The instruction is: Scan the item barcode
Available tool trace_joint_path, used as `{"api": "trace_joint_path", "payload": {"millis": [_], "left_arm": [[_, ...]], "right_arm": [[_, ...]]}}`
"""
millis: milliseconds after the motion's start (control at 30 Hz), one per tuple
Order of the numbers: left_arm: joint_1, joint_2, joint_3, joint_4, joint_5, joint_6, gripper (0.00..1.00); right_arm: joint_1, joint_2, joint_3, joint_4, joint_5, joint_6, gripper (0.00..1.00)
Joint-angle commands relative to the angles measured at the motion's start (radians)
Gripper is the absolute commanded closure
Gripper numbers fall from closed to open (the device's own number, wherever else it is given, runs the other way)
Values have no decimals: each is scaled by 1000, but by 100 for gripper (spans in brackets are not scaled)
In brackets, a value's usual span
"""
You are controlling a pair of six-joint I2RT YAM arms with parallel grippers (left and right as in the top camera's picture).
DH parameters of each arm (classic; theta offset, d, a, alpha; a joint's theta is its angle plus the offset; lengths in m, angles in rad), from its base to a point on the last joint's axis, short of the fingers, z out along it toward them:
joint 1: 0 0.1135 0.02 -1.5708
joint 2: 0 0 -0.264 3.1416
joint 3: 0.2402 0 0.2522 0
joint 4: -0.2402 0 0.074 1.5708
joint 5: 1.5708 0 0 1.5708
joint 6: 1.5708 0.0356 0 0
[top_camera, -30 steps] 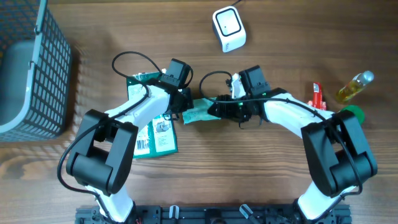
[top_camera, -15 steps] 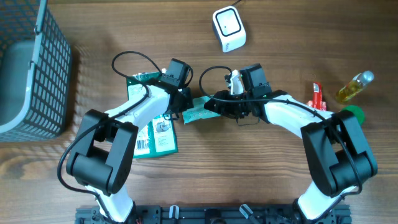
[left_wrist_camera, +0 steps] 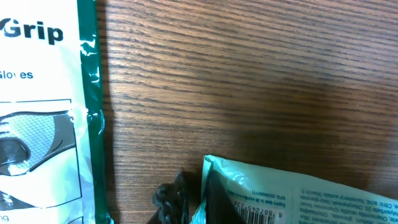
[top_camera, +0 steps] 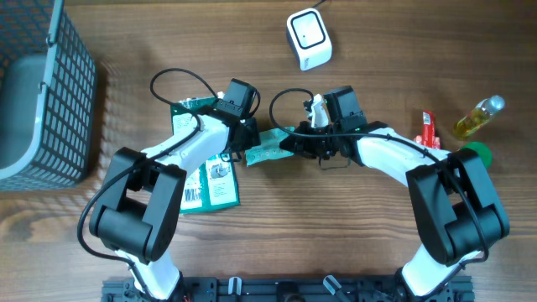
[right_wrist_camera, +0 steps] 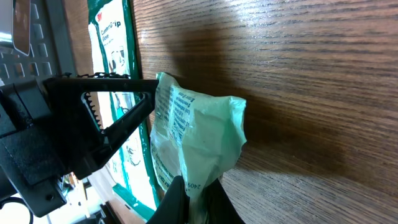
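Observation:
A pale green packet (top_camera: 268, 149) hangs between my two arms just above the wooden table. My left gripper (top_camera: 250, 149) is shut on its left end, and my right gripper (top_camera: 289, 144) is shut on its right end. In the left wrist view the packet (left_wrist_camera: 298, 193) shows printed text and a barcode (left_wrist_camera: 258, 213) beside my left gripper (left_wrist_camera: 196, 208). In the right wrist view my right gripper (right_wrist_camera: 198, 202) pinches the crumpled packet (right_wrist_camera: 199, 137), with the left gripper (right_wrist_camera: 93, 118) on the far side. The white scanner (top_camera: 309, 39) sits at the back.
A flat gloves package (top_camera: 210, 180) lies under the left arm. A grey wire basket (top_camera: 42, 92) stands at the far left. At the right are a red tube (top_camera: 427, 130), a small oil bottle (top_camera: 478, 116) and a green round object (top_camera: 478, 153).
My right gripper's jaws have closed from open onto the packet's right end. The left gripper has kept its hold and not moved.

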Motion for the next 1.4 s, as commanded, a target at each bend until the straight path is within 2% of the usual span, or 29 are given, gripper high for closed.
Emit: {"api": "trace_joint_path", "payload": {"millis": [0, 533, 767, 967, 1000, 1033, 1067, 1100, 1133, 1367], "left_arm": [[-6, 29, -9, 11, 12, -9, 96], [18, 12, 12, 32, -44, -9, 96], [127, -107, 108, 32, -43, -9, 96], [255, -224, 134, 32, -43, -9, 86], [269, -229, 134, 32, -43, -9, 80], [282, -232, 134, 32, -43, -9, 71], [290, -232, 134, 29, -43, -9, 43], [297, -232, 134, 22, -43, -9, 19], [301, -230, 134, 8, -43, -9, 0], [303, -230, 134, -23, -43, -9, 0]], "right_arm": [[1, 19, -3, 0, -12, -5, 96], [1, 19, -3, -26, -12, -1, 96], [1, 19, -3, -26, 6, -10, 96], [1, 19, -3, -29, 7, -64, 96], [1, 19, -3, -29, 7, -65, 96], [1, 19, -3, -29, 6, -73, 96], [1, 19, -3, -29, 7, -83, 96], [1, 19, -3, -29, 7, -82, 96], [1, 19, -3, -29, 7, -82, 96], [1, 19, -3, -29, 7, -98, 96]]}}
